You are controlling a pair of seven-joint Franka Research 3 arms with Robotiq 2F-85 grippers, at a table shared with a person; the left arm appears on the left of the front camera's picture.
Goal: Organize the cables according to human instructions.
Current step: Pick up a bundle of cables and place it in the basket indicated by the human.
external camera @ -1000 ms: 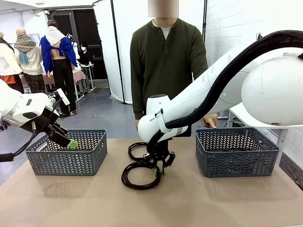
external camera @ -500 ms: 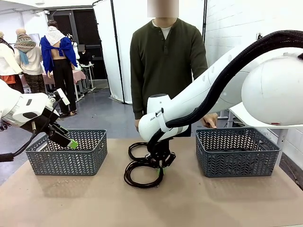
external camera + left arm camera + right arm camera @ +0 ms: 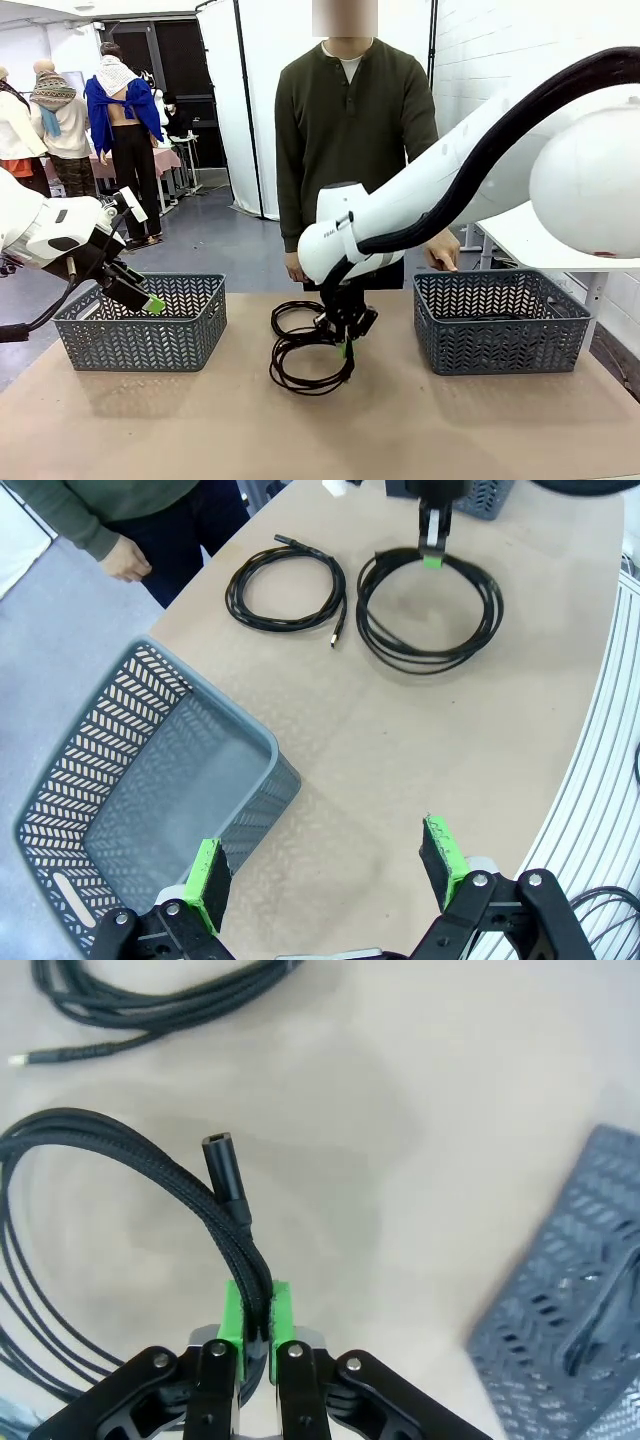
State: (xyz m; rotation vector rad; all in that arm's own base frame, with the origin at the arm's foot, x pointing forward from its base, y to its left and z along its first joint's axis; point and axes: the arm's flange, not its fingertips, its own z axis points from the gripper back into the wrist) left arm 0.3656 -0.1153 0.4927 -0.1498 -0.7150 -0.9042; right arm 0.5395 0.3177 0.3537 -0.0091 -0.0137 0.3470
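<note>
At the middle of the table [image 3: 420,430], in the front view, the right gripper [image 3: 345,345] pointed straight down with its pads pressed together on the right edge of the held coil [image 3: 310,372]. That coil was a black loop of several turns, slanting from the pads toward the tabletop. The second coil [image 3: 292,318] lay flat just behind it, on the person's side.

The right wrist view gave the grip up close. The right gripper [image 3: 255,1305] had its green pads pinched tight on two or three braided strands of the held coil [image 3: 60,1135], with one dark plug [image 3: 222,1160] sticking up just past the pads. Part of the second coil [image 3: 150,1005] ran along the top edge, and a corner of the right basket [image 3: 560,1300] showed at the lower right.

The left wrist view looked down from farther off. Both loops lay side by side, apart and not touching: the second coil [image 3: 285,585] and the thicker held coil [image 3: 430,615], with the right gripper [image 3: 432,548] at its edge away from the left gripper. I could count two separate coils, but not how many cords made up the thicker one. The left gripper [image 3: 325,865] had its jaws spread wide, with nothing between them. It hung above the near corner of the left basket [image 3: 150,770].

Two grey lattice baskets stood on the table, the left basket [image 3: 140,325] and the right basket [image 3: 500,325]. One person [image 3: 350,130] stood at the far side, arms down.
</note>
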